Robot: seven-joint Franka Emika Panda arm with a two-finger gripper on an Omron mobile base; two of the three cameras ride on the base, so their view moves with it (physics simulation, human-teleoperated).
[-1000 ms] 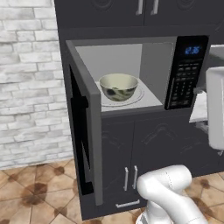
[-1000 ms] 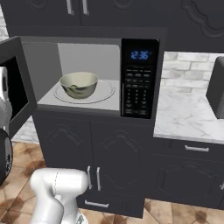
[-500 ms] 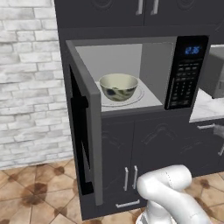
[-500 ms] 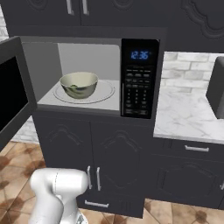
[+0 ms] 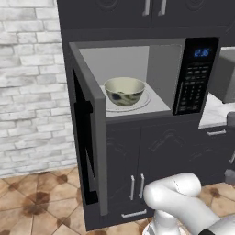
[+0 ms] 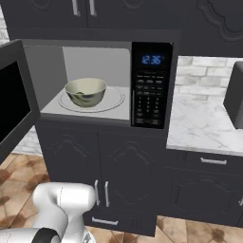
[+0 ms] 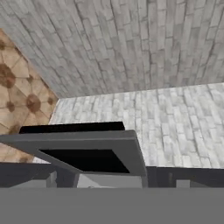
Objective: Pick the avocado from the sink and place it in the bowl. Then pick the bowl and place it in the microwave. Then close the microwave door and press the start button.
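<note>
The bowl is seen seated on the round turntable plate at the middle of the microwave cavity, so the placing step is judged done; whether the avocado lies inside it cannot be told, though a darker patch is glimpsed within the rim in the right base view. The microwave door is swung wide toward 9 o'clock of the cavity, edge-on in the left base view, its black handle facing outward. The pincer's tips are caught at the right edge of the left base view, and the jaws are taken to be spread wide with nothing held. From the hand view, the door's top edge is looked down upon, brick wall beyond it. Closing the door is judged the step in hand. Free floor lies on the door's outer side at 9 o'clock, room enough for a push from behind. The keypad panel at 3 o'clock of the bowl is left unobstructed for the start press.
</note>
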